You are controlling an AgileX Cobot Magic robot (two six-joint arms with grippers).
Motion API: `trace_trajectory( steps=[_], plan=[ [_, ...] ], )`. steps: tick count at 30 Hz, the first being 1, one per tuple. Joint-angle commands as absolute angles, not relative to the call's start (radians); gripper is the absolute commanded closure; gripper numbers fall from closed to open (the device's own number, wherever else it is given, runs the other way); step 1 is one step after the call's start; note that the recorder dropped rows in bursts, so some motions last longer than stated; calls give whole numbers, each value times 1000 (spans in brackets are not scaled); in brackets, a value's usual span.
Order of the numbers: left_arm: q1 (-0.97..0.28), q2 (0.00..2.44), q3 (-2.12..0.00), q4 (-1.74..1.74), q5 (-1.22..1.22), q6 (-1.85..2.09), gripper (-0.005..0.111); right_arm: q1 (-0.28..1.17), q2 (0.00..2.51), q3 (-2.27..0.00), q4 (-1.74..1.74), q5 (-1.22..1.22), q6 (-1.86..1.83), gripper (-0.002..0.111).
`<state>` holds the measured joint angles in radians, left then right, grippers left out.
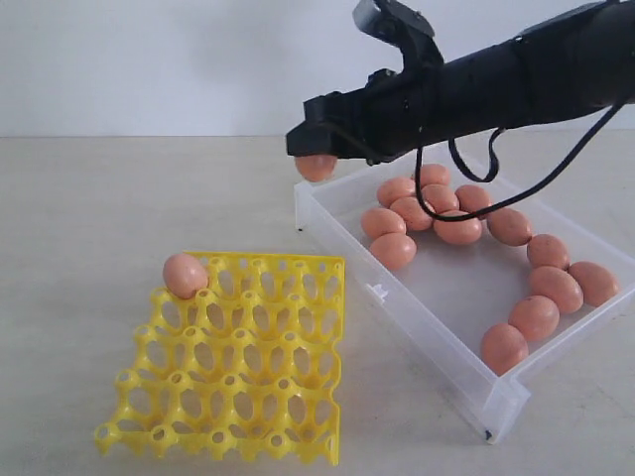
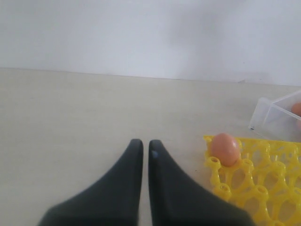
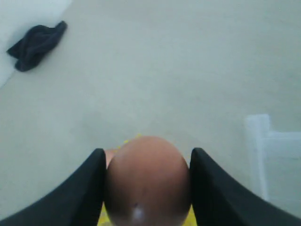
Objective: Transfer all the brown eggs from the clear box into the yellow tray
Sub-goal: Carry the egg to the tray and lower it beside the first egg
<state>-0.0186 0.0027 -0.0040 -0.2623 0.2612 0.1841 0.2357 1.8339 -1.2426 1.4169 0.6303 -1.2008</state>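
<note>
So the right gripper [image 1: 316,157] has an egg [image 1: 316,168] pinched between its two black fingers [image 3: 89,188], one on each side of the shell. In the exterior view it hangs in the air right by the far left corner of the box [image 1: 427,342], up above the rim.

Fourteen more eggs [image 1: 457,229] lie loose in the box: a cluster at the far end, then a curved row down the right side.

The tray [image 1: 248,397] sits flat on the table [image 1: 119,198], left of the box and not touching it. There's a lone egg [image 1: 185,275] in its far left corner cup.

The left gripper [image 2: 142,143] is well above the table near that same tray corner, fingers pressed together with just a sliver between them.

There's also a dark shape in the right wrist view, which is the left gripper.
</note>
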Motion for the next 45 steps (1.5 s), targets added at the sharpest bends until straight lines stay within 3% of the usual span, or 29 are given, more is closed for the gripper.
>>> trace_trajectory(
  steps=[1, 6, 12, 18, 23, 29, 36, 41, 45],
  plan=[
    [-22, 0, 0, -265, 255, 176, 103, 323, 1795, -1224, 1509, 684, -1424, 108],
    [-22, 0, 0, -265, 255, 176, 103, 510, 1776, -1224, 1479, 602, -1723, 108],
    [-22, 0, 0, -265, 255, 176, 103, 754, 1790, -1167, 1004, 97, -1763, 108],
    [-22, 0, 0, -265, 256, 176, 103, 800, 1790, -1043, 954, -307, -1802, 108],
    [-22, 0, 0, -265, 255, 176, 103, 800, 1788, -1020, 1146, -630, -1781, 108],
    [-22, 0, 0, -265, 255, 176, 103, 800, 1788, -1020, 1097, -810, -1297, 108],
    [-22, 0, 0, -265, 255, 176, 103, 796, 1790, -1020, 611, -959, -431, 108],
    [-22, 0, 0, -265, 255, 176, 103, 796, 1790, -1020, 554, -1040, -235, 108],
    [-22, 0, 0, -265, 255, 176, 103, 761, 1790, -1020, 227, -851, -178, 108]
  ],
)
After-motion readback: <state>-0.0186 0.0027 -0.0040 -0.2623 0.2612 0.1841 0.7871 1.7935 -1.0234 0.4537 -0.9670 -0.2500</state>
